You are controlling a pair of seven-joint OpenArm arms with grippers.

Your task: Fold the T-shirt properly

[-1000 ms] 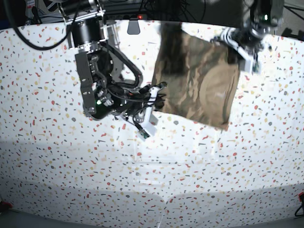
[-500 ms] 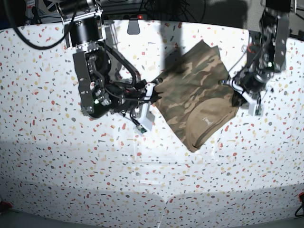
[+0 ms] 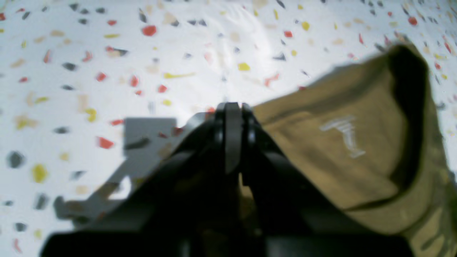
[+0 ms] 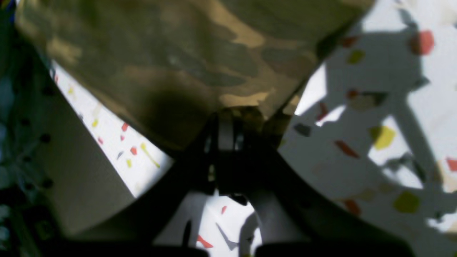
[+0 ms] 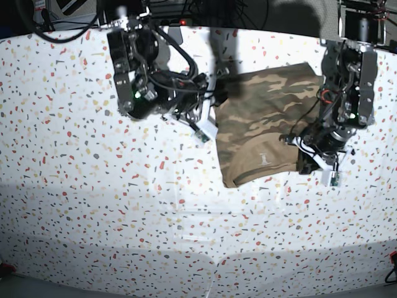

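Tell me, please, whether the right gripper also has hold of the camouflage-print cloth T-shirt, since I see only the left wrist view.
Observer: Yes. In the right wrist view the right gripper is shut on a camouflage edge of the olive, brown and tan camouflage-print cloth T-shirt.
Operator: Thank you. Where does it grip, relative to my arm?
Observer: In the base view it holds the side of the shirt opposite the left gripper, so the cloth spans between the two.
Operator: Which face shows from above?
Observer: Mostly the camouflage outside. The plain tan inside shows only along the near edge, above the white speckled table.
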